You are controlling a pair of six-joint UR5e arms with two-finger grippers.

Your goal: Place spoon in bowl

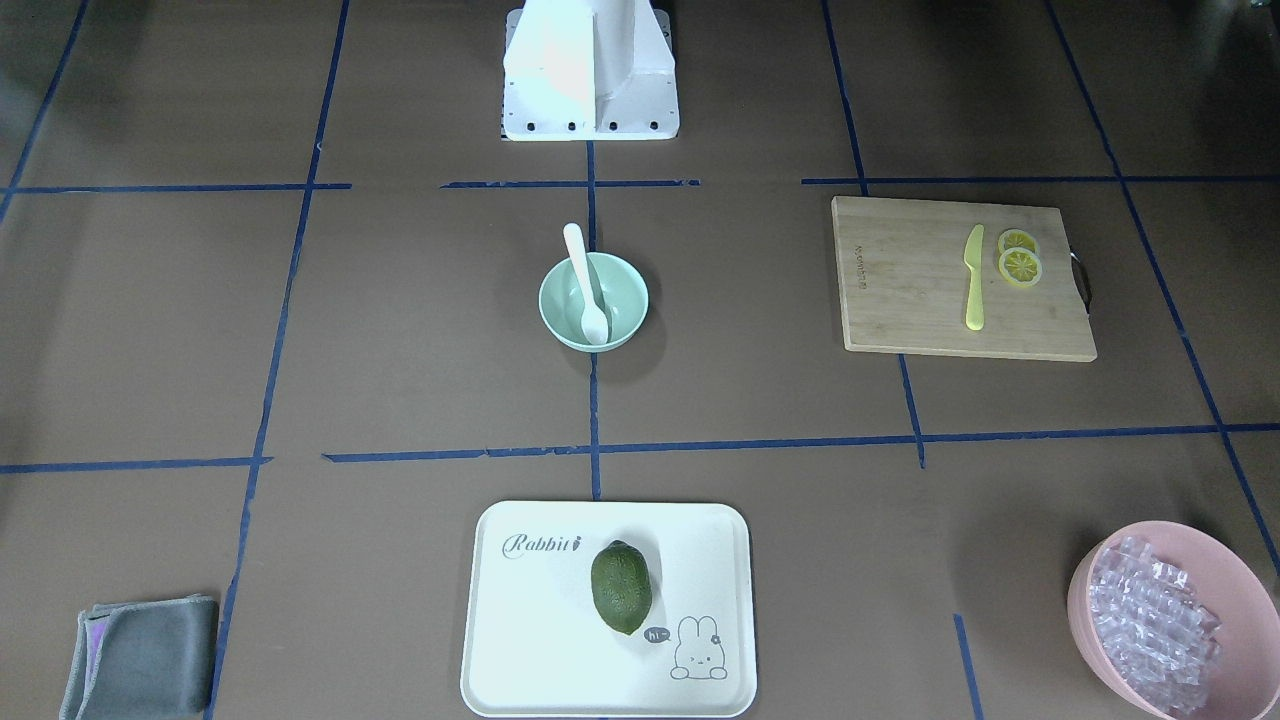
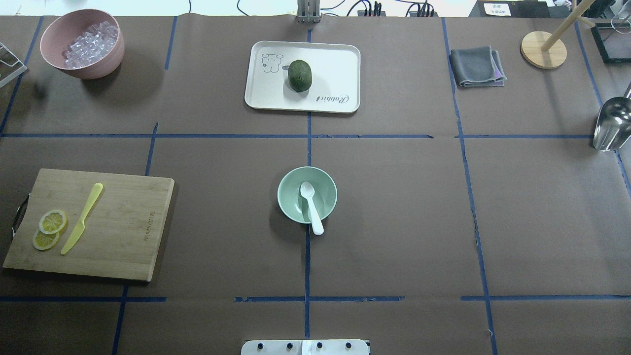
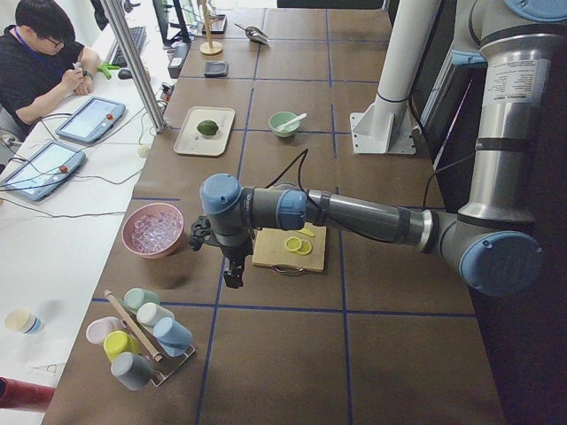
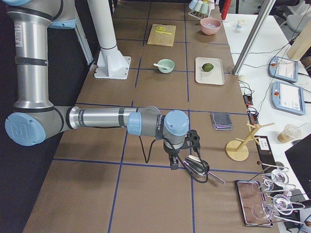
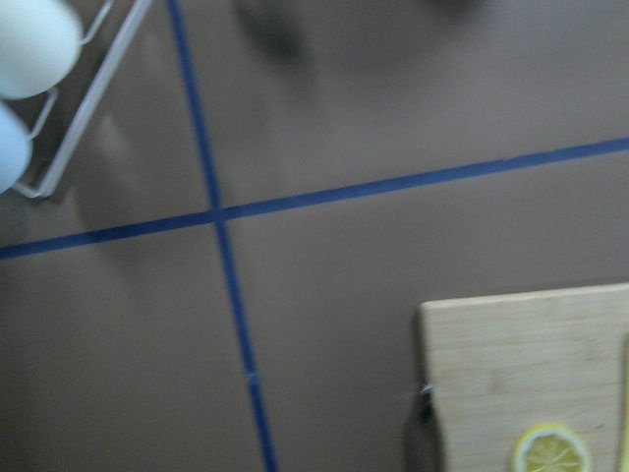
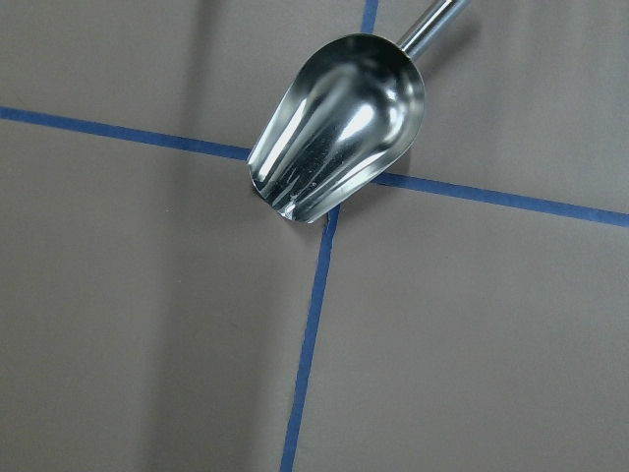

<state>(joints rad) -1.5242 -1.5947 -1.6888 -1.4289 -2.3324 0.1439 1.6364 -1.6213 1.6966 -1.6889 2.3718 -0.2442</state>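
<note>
The white spoon [image 2: 311, 207] lies in the mint-green bowl [image 2: 291, 197] at the table's middle. Its scoop is inside and its handle sticks out over the rim towards the robot's base. Both also show in the front view, the spoon [image 1: 585, 285] in the bowl [image 1: 622, 290]. My left gripper [image 3: 233, 279] hangs far off, over the table's left end beside the cutting board. My right gripper [image 4: 173, 165] hangs over the right end, above a metal scoop. Each shows only in a side view, so I cannot tell whether it is open or shut.
A wooden cutting board [image 2: 123, 217] holds a yellow knife [image 2: 81, 219] and lemon slices [image 2: 52, 222]. A pink bowl [image 2: 84, 69] holds ice cubes. A white tray [image 2: 335, 74] holds a green fruit [image 2: 299, 75]. There are also a grey cloth [image 2: 475, 66], a metal scoop [image 6: 339, 123] and a cup rack [image 3: 142, 341].
</note>
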